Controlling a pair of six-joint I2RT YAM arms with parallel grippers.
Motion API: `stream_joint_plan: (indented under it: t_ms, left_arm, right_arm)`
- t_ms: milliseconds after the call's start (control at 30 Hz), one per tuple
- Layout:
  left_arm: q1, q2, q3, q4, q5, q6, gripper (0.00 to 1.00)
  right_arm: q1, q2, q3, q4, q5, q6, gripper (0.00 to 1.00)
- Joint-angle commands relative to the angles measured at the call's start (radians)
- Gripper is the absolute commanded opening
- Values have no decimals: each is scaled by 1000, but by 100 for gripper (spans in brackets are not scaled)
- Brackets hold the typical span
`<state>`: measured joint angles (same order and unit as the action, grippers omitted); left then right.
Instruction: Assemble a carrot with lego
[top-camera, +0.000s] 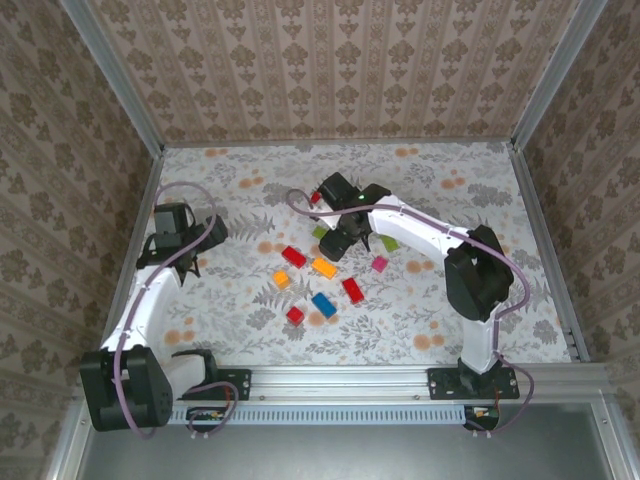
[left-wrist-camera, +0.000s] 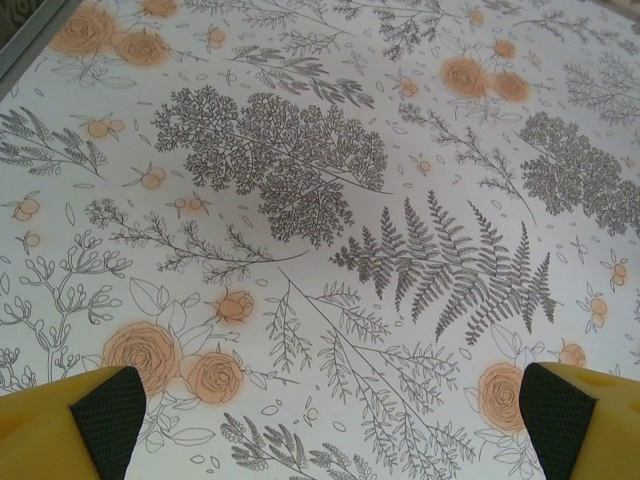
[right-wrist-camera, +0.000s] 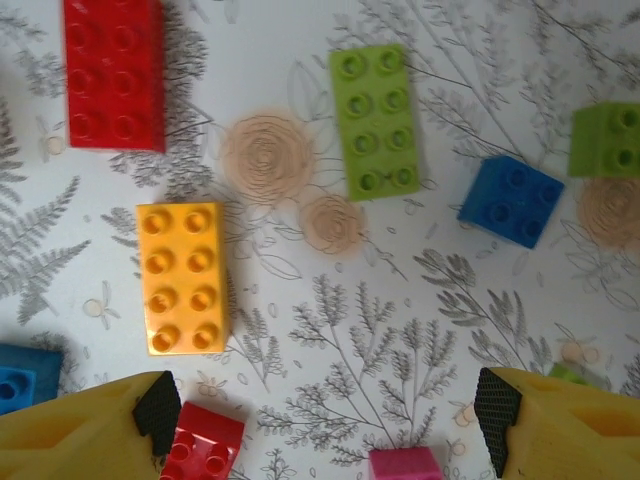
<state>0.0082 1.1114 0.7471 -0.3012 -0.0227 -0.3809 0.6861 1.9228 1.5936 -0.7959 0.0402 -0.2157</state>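
- Lego bricks (top-camera: 323, 268) lie loose and unjoined mid-table (top-camera: 450, 325); no carrot is begun, so the whole assembly appears left to do.
- The right hand (right-wrist-camera: 328, 410) hovers released, grasping nothing, over an orange brick (right-wrist-camera: 183, 278) and a green brick (right-wrist-camera: 375, 122).
- The left hand (left-wrist-camera: 332, 410) hangs released above bare table, well apart from the bricks.

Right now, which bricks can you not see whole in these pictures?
Right wrist view: pink brick, cut off by the bottom edge.
Right wrist view: blue brick at the left edge, partly behind a yellow finger.
Top view: green brick, partly under the right arm.
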Motion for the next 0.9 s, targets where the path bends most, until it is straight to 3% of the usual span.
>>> stream_joint_plan:
  t_ms: [0, 233, 867]
  left_arm:
    - [9, -18, 41, -14, 9, 10, 100]
    - [12, -25, 41, -18, 18, 8, 100]
    - [12, -25, 34, -11, 30, 3, 100]
  right_arm:
    - [15, 51, 39, -72, -70, -70, 81]
    - [34, 182, 158, -146, -103, -98, 81]
    - [64, 283, 195, -213, -113, -117, 75]
